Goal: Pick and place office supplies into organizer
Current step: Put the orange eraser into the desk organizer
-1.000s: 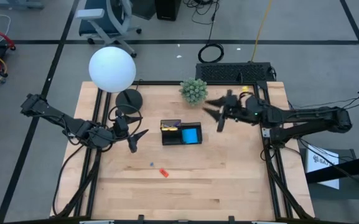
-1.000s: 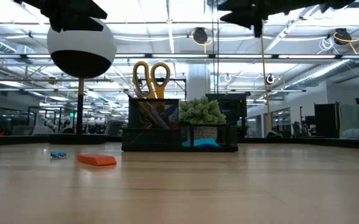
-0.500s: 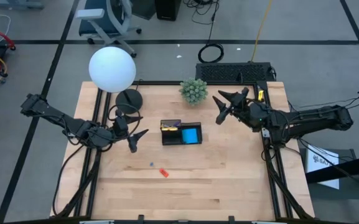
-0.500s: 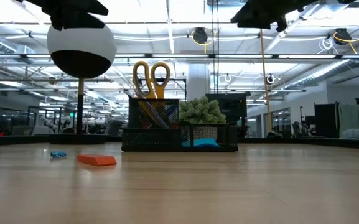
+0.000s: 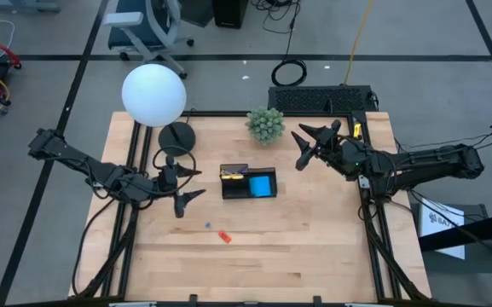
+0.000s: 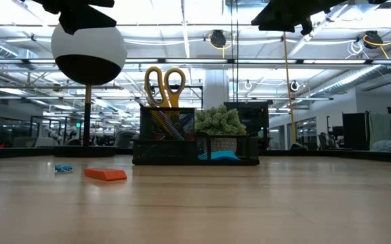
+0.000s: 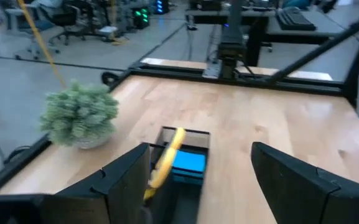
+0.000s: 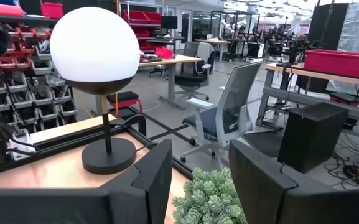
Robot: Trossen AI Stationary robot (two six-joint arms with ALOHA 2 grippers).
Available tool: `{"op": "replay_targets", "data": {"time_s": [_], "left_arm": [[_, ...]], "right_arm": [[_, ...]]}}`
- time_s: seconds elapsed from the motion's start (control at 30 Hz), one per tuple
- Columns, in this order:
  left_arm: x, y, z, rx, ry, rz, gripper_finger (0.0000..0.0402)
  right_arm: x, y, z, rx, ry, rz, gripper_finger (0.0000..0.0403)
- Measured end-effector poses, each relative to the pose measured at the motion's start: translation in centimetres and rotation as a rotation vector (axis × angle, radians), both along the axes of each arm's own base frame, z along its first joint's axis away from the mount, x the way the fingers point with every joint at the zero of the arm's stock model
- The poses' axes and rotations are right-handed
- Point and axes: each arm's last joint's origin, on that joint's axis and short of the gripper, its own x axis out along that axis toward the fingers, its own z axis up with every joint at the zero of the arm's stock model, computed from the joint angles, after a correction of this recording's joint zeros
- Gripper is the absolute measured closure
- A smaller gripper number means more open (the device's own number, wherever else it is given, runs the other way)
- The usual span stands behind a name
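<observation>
Both jaws stand part open and hold nothing; left gripper [image 5: 186,193] hovers above the table just left of the organizer [image 5: 248,182], fingers aimed toward it; right gripper [image 5: 305,147] waits raised near the table's back right, beside the green plant ball [image 5: 266,124]; its wrist view looks past its fingers [image 8: 148,180] at the globe lamp [image 8: 95,50].

Organizer sits mid-table, a low black mesh tray; the blue sticky-note pad [image 5: 262,184] lies in its right compartment; the yellow-handled scissors [image 6: 165,87] stand handles up in the taller left cup [image 6: 167,133] with some pens [image 6: 162,124]; left wrist view shows the same tray with the yellow handle and blue pad between that gripper's fingers [image 7: 126,180].

Still loose on the table [image 5: 314,247]: a small red piece [image 5: 224,236] and a tiny blue piece [image 5: 207,225], both in front of the organizer, near each other but apart, nearer the left arm; low view shows the red one flat and wedge-like, the blue one smaller to its side.

Judgement: both pieces look light, rigid and very low, so easily skidded or flicked by a fingertip; best taken from straight above, fingers straddling the short width and tips almost on the wood; red piece likely offers flat sides to pinch; blue piece too small to tell its shape, grip likely marginal; wood is smooth, so a closing finger may push rather than catch.
</observation>
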Motion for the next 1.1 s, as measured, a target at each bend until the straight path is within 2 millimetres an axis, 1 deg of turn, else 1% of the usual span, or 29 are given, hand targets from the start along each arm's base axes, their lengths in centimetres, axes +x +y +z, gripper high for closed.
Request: {"op": "replay_targets", "data": {"time_s": [0.2,0.3,0.43,0.63,0.73,0.83,1.0,1.1], "left_arm": [[1.0,-0.5,-0.9,0.007,0.048,-0.050,0.0119],[1.9,-0.6,-1.8,0.023,0.106,-0.071,0.0119],[3.5,-0.6,-2.3,0.033,0.168,-0.129,0.0119],[5.9,-0.8,-2.4,0.088,0.312,-0.240,0.0119],[6.9,-0.8,-2.5,0.116,0.413,-0.281,0.0119],[7.7,-1.0,-2.6,0.141,0.500,-0.321,0.0119],[9.0,-1.5,-2.6,0.174,0.581,-0.408,0.0119],[9.4,-1.6,-3.0,0.181,0.654,-0.433,0.0119]], "right_arm": [[0.0,0.0,0.0,0.000,0.000,0.000,0.0250],[0.0,0.0,0.0,0.000,-0.001,0.001,0.0250],[0.0,0.0,0.0,0.000,0.000,0.001,0.0250],[0.0,0.0,0.0,0.000,0.000,0.001,0.0250],[0.0,0.0,0.0,0.000,0.000,0.001,0.0250],[0.0,0.0,0.0,0.000,0.000,0.001,0.0250],[0.0,0.0,0.0,0.000,0.000,0.001,0.0250],[0.0,0.0,0.0,0.000,0.000,0.001,0.0250]]}}
